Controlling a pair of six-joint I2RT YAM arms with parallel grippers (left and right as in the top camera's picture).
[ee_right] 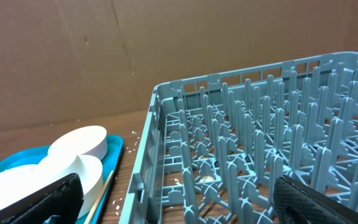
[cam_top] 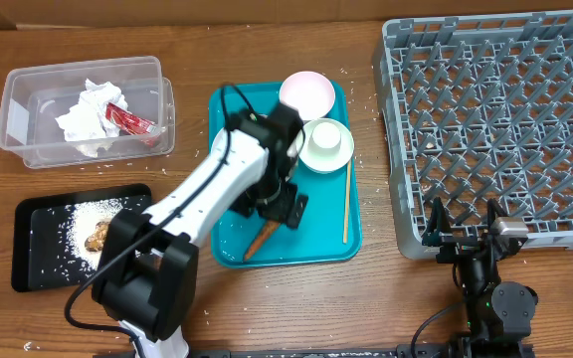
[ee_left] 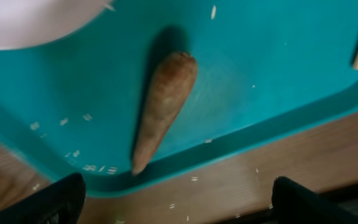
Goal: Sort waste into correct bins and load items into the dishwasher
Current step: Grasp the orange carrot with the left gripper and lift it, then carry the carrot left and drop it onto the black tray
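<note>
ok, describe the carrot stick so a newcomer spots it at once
Find the teal tray mid-table, between the clear tub and the grey rack. At its near edge lies the carrot stick: orange-brown and tapered, unlike the pale bowls behind it and the thin chopstick alongside.

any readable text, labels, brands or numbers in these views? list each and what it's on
No text can be read in any view.
Red wrapper in the clear tub: may carry print, too small to tell.
Teal tray, carrot stick, grey rack: no markings show.
</note>
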